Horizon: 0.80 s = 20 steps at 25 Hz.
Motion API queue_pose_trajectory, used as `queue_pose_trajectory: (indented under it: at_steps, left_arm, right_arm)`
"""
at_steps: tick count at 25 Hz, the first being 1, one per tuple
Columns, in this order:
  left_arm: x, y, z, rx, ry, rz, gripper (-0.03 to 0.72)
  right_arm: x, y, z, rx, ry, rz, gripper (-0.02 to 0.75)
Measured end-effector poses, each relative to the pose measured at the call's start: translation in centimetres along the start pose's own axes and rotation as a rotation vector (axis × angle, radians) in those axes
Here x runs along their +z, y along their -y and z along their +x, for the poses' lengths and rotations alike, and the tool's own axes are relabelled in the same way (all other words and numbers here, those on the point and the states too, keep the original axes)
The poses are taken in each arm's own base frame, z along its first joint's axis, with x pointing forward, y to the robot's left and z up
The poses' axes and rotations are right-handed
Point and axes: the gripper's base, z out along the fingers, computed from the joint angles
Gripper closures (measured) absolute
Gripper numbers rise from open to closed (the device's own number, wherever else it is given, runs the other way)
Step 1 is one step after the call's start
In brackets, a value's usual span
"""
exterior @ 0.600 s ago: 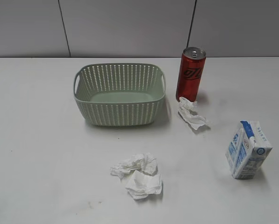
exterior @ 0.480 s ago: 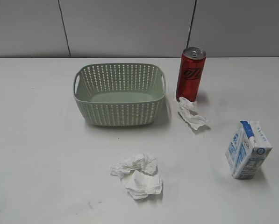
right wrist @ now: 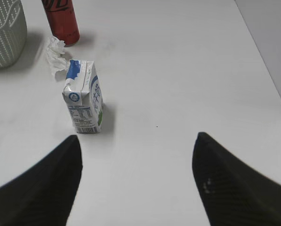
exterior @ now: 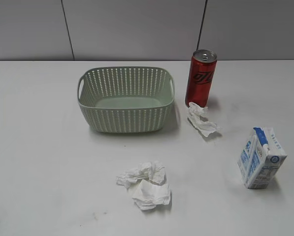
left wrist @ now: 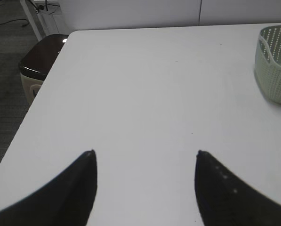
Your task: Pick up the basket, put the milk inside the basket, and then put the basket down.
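Observation:
The pale sage-green basket (exterior: 126,98) stands empty on the white table at the back centre; its end shows in the left wrist view (left wrist: 275,61) and its corner in the right wrist view (right wrist: 6,33). The white-and-blue milk carton (exterior: 261,157) stands upright at the front right, also in the right wrist view (right wrist: 84,96). My left gripper (left wrist: 145,153) is open and empty over bare table, well left of the basket. My right gripper (right wrist: 138,136) is open and empty, just short of the milk and to its right. Neither gripper shows in the exterior view.
A red soda can (exterior: 201,78) stands right of the basket, with a crumpled tissue (exterior: 202,120) in front of it. Two more crumpled tissues (exterior: 144,184) lie at the front centre. The table's left edge (left wrist: 41,89) drops to a dark bin (left wrist: 39,59) on the floor.

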Motion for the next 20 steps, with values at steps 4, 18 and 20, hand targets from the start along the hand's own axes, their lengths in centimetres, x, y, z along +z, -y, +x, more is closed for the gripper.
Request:
queue_pose_trajectory:
  at_steps: [4,18,20]
  left_arm:
    - [0.0,0.0,0.0,0.0,0.0,0.0,0.209]
    - [0.6,-0.1,-0.6,-0.003,-0.036,0.002,0.158]
    - [1.2,-0.1,-1.3,-0.007,-0.066,0.007,0.136]
  right_arm:
    - [0.0,0.0,0.0,0.0,0.0,0.0,0.185]
    - [0.0,0.0,0.0,0.0,0.0,0.0,0.185]
    - [0.0,0.0,0.0,0.0,0.0,0.0,0.185]
